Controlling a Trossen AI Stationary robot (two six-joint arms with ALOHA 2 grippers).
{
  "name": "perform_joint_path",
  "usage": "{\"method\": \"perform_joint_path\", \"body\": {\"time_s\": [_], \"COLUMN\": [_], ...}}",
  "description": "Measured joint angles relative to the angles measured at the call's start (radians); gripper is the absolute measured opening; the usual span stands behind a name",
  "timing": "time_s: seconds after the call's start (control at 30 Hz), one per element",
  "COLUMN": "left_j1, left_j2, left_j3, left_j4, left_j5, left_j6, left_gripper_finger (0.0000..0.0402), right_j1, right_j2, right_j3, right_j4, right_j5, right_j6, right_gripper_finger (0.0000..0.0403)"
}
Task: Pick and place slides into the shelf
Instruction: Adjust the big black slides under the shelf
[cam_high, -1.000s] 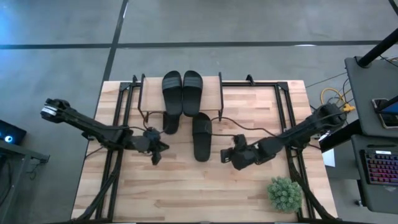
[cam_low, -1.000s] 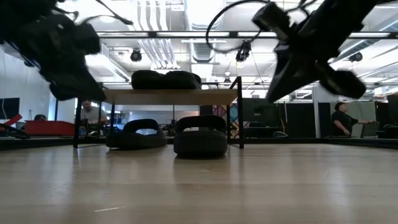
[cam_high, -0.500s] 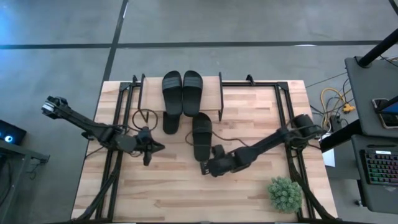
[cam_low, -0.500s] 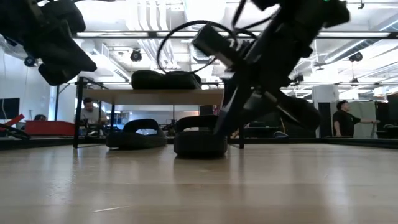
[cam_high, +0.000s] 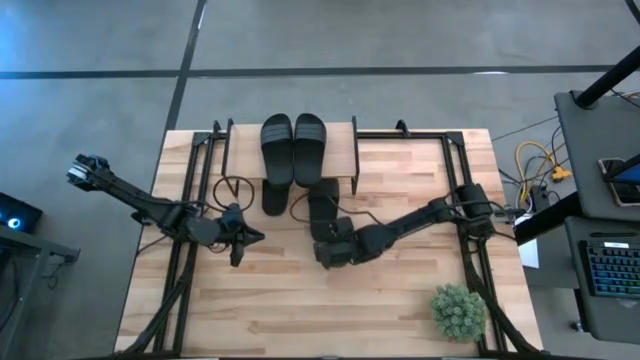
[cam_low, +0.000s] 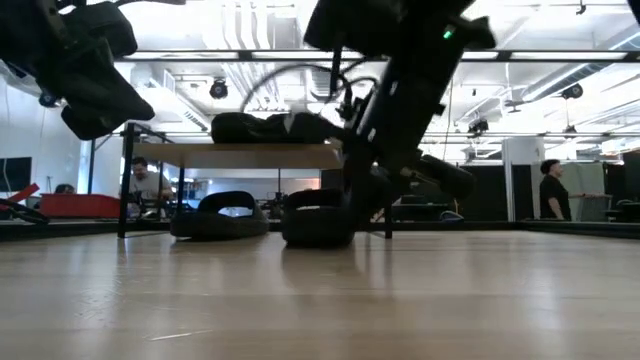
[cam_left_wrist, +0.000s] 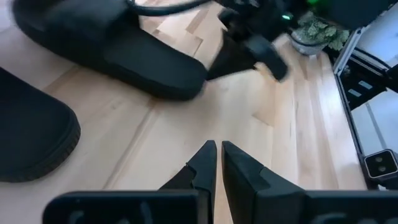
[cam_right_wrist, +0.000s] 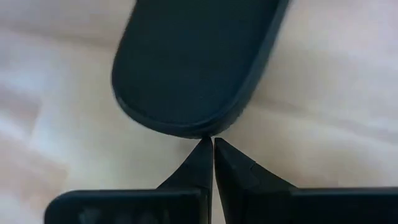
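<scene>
Two black slides (cam_high: 292, 148) lie side by side on the shelf (cam_high: 342, 150), a low rack with a wooden top at the table's far edge. A third slide (cam_high: 274, 198) lies on the table, its far part under the shelf. The fourth slide (cam_high: 322, 205) lies flat on the table just in front of the shelf. My right gripper (cam_high: 328, 250) is shut, at that slide's near end. My left gripper (cam_high: 252, 237) is shut and hovers left of the slides, touching nothing; in the left wrist view its tips (cam_left_wrist: 216, 149) are over bare wood. My right gripper (cam_right_wrist: 208, 142) meets the fourth slide at the rim of its rounded near end (cam_right_wrist: 199, 130) with its shut fingertips. It comes from the table's right side, slanting down. The slide lies flat on the table.
A small potted plant (cam_high: 458, 310) stands at the table's near right corner. Black frame rails (cam_high: 190, 190) run along the left and right sides of the table. A cable (cam_high: 225, 185) loops near the shelf's left leg. Bare wood lies along the near edge.
My right gripper has swept from the right part of the table toward the left and dropped low, ending at the near end of the fourth slide. My left gripper has drawn back a little toward the table's left edge.
</scene>
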Motion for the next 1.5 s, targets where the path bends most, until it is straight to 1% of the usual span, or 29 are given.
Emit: {"method": "perform_joint_path", "body": {"time_s": [0.1,0.3,0.4,0.5,0.7,0.83,0.97,1.17,1.5], "left_j1": [0.000,0.000,0.000,0.000,-0.001,-0.001,0.000,0.000,0.000], "left_j2": [0.012,0.027,0.028,0.026,0.027,0.026,0.026,0.027,0.027], "left_j3": [0.000,0.000,0.000,0.000,0.000,0.000,0.000,0.000,0.000], "left_j4": [0.000,0.003,0.003,0.002,0.002,0.003,0.009,0.019,0.036], "left_j5": [0.000,-0.001,0.000,-0.001,-0.003,-0.021,-0.032,-0.034,-0.054], "left_j6": [0.000,0.000,0.000,0.000,-0.003,-0.004,-0.004,-0.010,-0.010], "left_gripper_finger": [0.0010,0.0010,0.0010,0.0010,0.0010,0.0010,0.0010,0.0010,0.0010], "right_j1": [-0.042,-0.107,-0.129,-0.129,-0.077,-0.062,-0.100,-0.154,-0.170], "right_j2": [0.000,0.000,-0.001,-0.006,-0.055,-0.079,-0.075,-0.070,-0.068], "right_j3": [-0.001,0.006,0.006,0.006,0.006,0.007,0.004,0.003,-0.035], "right_j4": [-0.033,-0.035,-0.036,-0.043,-0.054,-0.067,-0.056,0.033,0.051], "right_j5": [0.001,0.000,0.001,0.002,0.004,0.049,0.050,-0.003,-0.029], "right_j6": [-0.016,-0.129,-0.135,-0.138,-0.120,-0.120,-0.146,-0.276,-0.304], "right_gripper_finger": [0.0009,0.0009,0.0009,0.0009,0.0009,0.0009,0.0009,0.0009,0.0009]}}
